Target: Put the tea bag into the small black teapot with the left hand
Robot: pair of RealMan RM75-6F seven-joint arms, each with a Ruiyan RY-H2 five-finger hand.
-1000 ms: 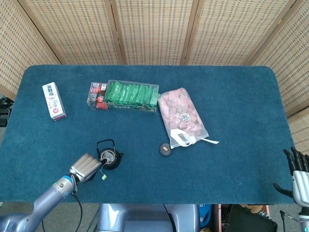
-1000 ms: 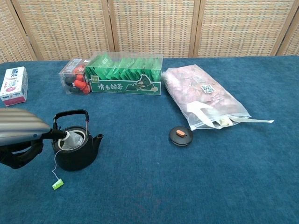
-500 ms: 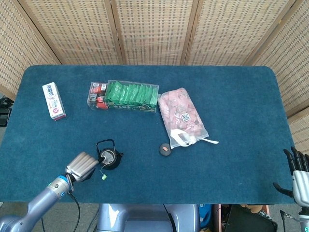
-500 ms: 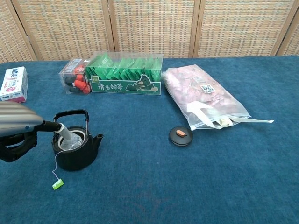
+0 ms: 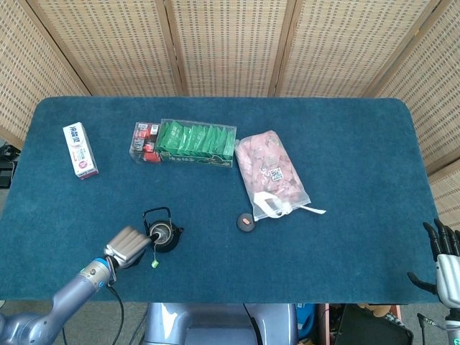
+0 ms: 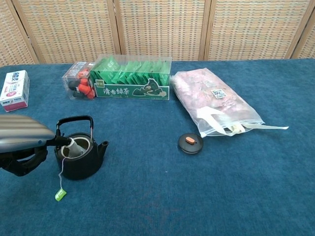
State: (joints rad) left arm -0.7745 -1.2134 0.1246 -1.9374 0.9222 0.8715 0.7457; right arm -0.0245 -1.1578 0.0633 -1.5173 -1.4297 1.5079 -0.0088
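The small black teapot (image 5: 164,236) (image 6: 81,160) stands lidless near the table's front left. A pale tea bag (image 6: 75,148) sits in its mouth, apex upward. The bag's string runs over the rim down to a green tag (image 6: 60,194) (image 5: 154,264) on the cloth. My left hand (image 5: 128,246) (image 6: 22,137) lies just left of the pot, one white fingertip (image 6: 64,141) touching the top of the bag and the thumb curled well below it. My right hand (image 5: 445,262) hangs off the table's front right corner with fingers spread, holding nothing.
The teapot's lid (image 5: 246,222) (image 6: 190,143) lies to the pot's right. Behind are a clear box of green tea packets (image 5: 195,142), a small box of red items (image 5: 145,141), a pink-filled plastic bag (image 5: 269,172) and a white carton (image 5: 80,149) at far left.
Half a second ago the left fingertip reached further into the pot's mouth; it has drawn back to the rim and the bag stands more upright. The right hand has not moved.
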